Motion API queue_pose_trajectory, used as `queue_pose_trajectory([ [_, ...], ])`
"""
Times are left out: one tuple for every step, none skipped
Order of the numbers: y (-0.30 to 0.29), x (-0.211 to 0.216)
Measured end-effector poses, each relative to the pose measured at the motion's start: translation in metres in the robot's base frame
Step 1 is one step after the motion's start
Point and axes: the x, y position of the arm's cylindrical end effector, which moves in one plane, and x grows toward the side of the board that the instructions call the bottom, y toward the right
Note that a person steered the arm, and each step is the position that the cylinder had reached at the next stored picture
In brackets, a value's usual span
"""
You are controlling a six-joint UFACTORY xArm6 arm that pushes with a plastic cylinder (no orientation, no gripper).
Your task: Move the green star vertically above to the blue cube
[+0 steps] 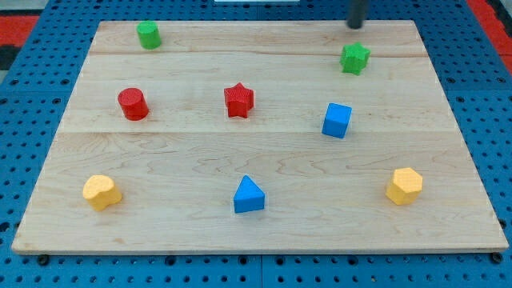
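Observation:
The green star lies on the wooden board near the view's top right. The blue cube sits below it and slightly to the left, with a clear gap between them. My tip is at the view's top edge, just above the green star and apart from it. The rod reaches down from the top of the view.
A green cylinder is at top left. A red cylinder and a red star sit mid-left. A blue triangular block is bottom centre. Yellow blocks lie at bottom left and bottom right. The board rests on blue pegboard.

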Motion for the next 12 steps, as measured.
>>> queue_pose_trajectory([
  [0.054, 0.053],
  [0.003, 0.085],
  [-0.028, 0.085],
  [-0.03, 0.072],
  [-0.03, 0.066],
  [-0.03, 0.067],
  [-0.03, 0.086],
  [-0.031, 0.087],
  [-0.023, 0.098],
  [-0.025, 0.098],
  [-0.06, 0.088],
  [-0.067, 0.086],
])
